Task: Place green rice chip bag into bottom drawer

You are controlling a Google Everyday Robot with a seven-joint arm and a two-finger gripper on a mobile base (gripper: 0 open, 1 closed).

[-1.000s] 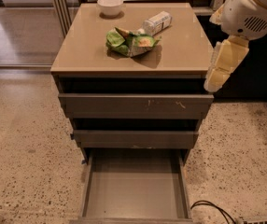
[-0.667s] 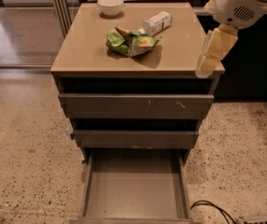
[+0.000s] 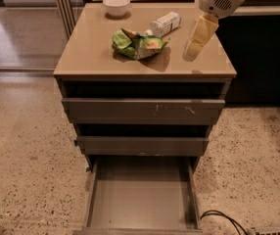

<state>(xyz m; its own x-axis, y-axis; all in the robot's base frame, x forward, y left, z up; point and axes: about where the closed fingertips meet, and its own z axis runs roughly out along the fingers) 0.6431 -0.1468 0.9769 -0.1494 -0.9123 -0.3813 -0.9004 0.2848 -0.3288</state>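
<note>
The green rice chip bag [image 3: 137,43], crumpled with orange and white patches, lies on the cabinet top [image 3: 91,58] near its middle. The bottom drawer [image 3: 142,196] is pulled out at the foot of the cabinet; its flat floor holds nothing. My gripper [image 3: 195,47] hangs over the right part of the cabinet top, to the right of the bag and apart from it, with its cream fingers pointing down and left. Nothing shows in it.
A white plastic bottle [image 3: 165,22] lies just behind the bag. A small white bowl [image 3: 116,5] stands at the back left of the top. The upper drawer [image 3: 142,110] and middle drawer [image 3: 142,145] stick out slightly. A black cable [image 3: 225,219] lies on the floor, right.
My gripper has moved to the left, from beside the cabinet's right edge to over the top, closer to the bag. The bag, bottle and bowl have not moved.
</note>
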